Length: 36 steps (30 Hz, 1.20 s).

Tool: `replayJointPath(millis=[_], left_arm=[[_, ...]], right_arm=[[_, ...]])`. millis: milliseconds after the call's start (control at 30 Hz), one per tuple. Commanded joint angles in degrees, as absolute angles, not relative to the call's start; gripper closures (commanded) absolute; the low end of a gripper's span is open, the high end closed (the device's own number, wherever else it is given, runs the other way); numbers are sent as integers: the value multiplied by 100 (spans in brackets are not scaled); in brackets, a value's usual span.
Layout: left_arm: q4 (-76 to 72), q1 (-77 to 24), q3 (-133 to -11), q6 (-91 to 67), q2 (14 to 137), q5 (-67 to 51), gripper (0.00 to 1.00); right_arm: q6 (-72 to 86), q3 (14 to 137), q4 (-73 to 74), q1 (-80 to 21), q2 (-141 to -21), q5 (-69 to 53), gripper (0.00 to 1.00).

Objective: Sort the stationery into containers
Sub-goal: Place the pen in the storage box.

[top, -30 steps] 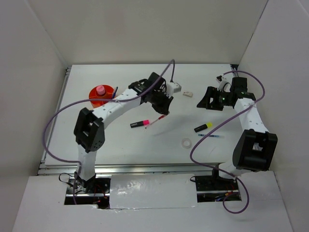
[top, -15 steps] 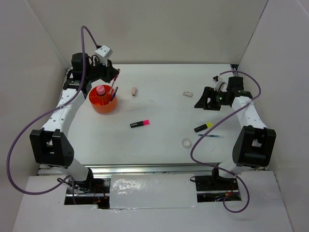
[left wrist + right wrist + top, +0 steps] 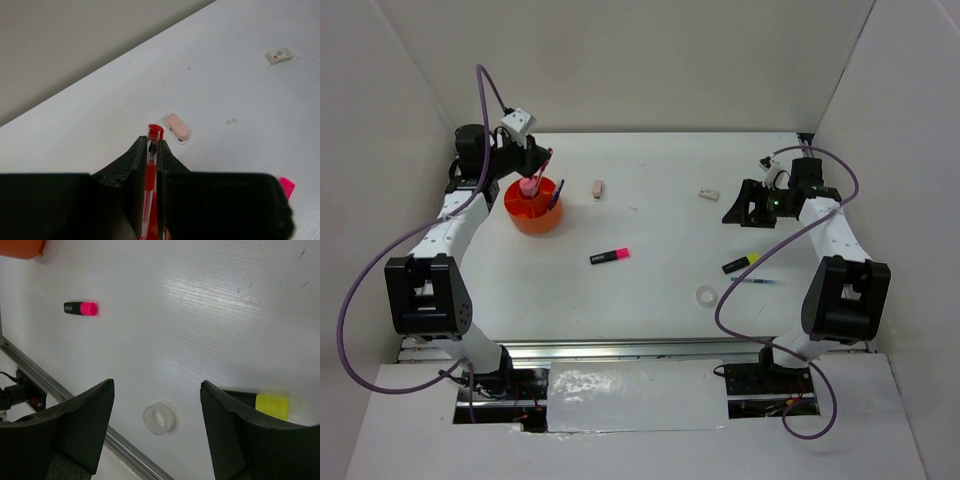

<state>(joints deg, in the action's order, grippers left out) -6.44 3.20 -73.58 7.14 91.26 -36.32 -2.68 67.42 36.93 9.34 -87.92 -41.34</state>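
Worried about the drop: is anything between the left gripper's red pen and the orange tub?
Nothing outside the round orange plastic tub; a pink-capped glue stick standing inside sits just below the red pen in the left gripper.

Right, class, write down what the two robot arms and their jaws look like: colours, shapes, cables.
The left arm and right arm match: white tubular links joined by boxy black joint housings. A purple cable loops loosely along each. The jaws are thick and matte black, with rounded edges.
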Motion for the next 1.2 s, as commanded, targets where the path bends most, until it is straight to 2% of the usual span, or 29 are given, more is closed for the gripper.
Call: replayJointPath(millis=[0, 400, 567, 800, 933, 967, 1033, 1167], left_arm=[[-1283, 308, -7330, 906, 9246, -3964, 100], [-1371, 246, -6935, 887, 9308, -4052, 99], [-1318, 211, -6768, 993, 9352, -3999, 84], [-1318, 202, -6592, 1063, 9334, -3946, 73], [-1301, 211, -6600, 1011, 9299, -3911, 60], [-1275, 220, -6601, 1011, 9281, -3894, 52], [-1274, 220, -6636, 923, 9229, -3832, 42], [-1082, 211, -6802, 765, 9044, -3779, 41]], right_arm=[[-352, 7014, 3718, 888, -8859, -4157, 24], [-378, 6987, 3718, 896, -8895, -4113, 24], [-509, 7031, 3797, 879, -8947, -4008, 24], [-1063, 6961, 4104, 879, -8938, -3578, 23], [-1502, 6943, 4385, 931, -8965, -3244, 21], [-1660, 6926, 4447, 958, -8974, -3217, 21], [-1879, 6908, 4579, 1045, -8974, -3138, 20], [-2519, 6873, 4947, 1212, -8921, -2919, 22]])
